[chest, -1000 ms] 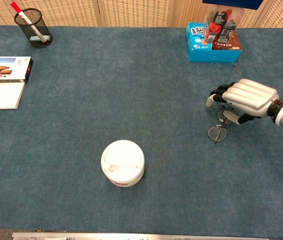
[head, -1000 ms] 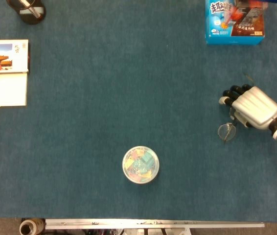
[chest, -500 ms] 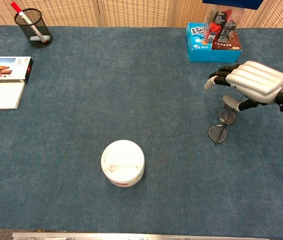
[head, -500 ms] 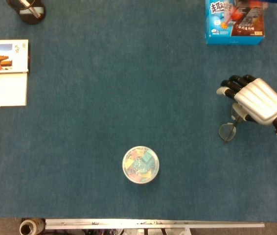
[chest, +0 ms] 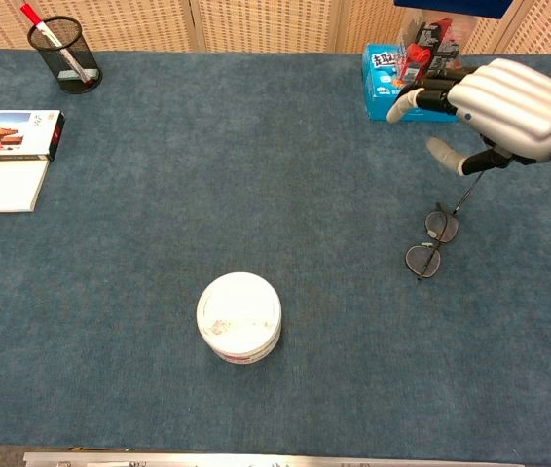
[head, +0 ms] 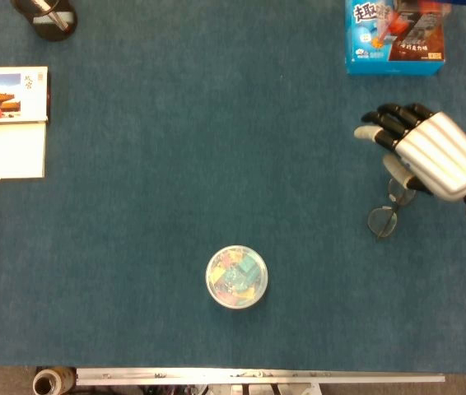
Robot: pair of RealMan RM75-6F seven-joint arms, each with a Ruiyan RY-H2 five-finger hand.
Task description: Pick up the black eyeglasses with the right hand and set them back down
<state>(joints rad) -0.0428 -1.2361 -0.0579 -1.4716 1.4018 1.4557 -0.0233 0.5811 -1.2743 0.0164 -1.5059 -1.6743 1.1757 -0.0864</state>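
Blue felt tabletop (head: 175, 164) under both cameras. Glasses (chest: 431, 243) lie flat on it, below the snack box (chest: 412, 73) at the far edge, lenses side by side. Right hand (chest: 509, 97) hangs above the glasses, clear of them, fingers (head: 385, 123) loosely spread and holding nothing. White tub (chest: 239, 316) sits well left of the glasses, toward the near edge. Book (head: 6, 122) and pen cup (chest: 64, 53) are far left of the glasses. Left hand not visible.
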